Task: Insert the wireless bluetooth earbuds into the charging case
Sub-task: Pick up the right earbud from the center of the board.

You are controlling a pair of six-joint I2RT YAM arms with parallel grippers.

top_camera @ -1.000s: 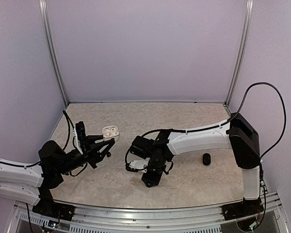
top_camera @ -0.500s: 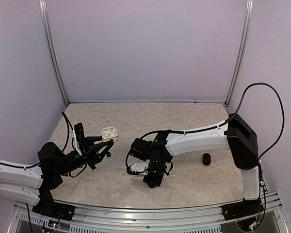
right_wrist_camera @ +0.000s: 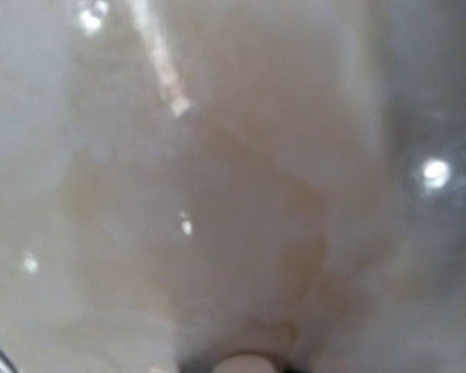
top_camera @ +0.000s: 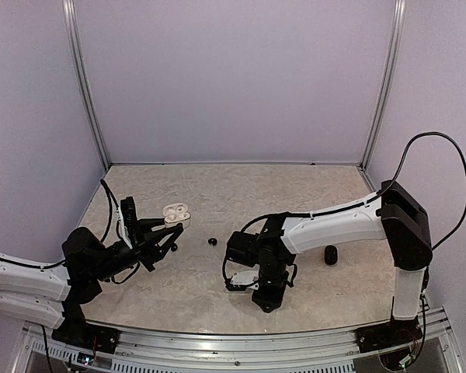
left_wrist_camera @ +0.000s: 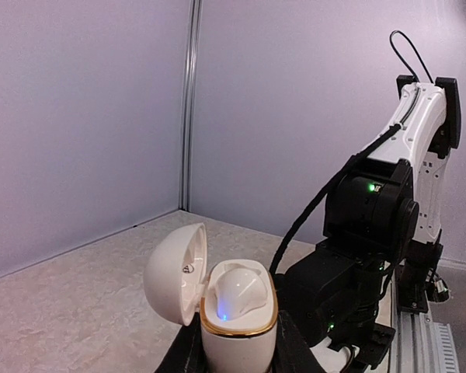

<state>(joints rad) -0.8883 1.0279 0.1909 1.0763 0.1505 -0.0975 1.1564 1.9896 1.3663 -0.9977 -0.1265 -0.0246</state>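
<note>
Pickup of an earbud looks to be the step in hand. The left hand (top_camera: 169, 224) is clamped on the white charging case (left_wrist_camera: 237, 311), lid swung open and cradle facing up, and I see no earbud seated in it. One small black earbud (top_camera: 212, 242) lies loose on the table (top_camera: 217, 186) between the two hands, just right of the left hand and left of the right hand (top_camera: 268, 295), touching neither. The right hand points down close over the table; its own view is a blur, so I cannot tell whether its fingers are apart or together. Next, I judge, it must shift left over the earbud, straddle it and pinch gently, since so tiny and glossy a thing may skid away.
</note>
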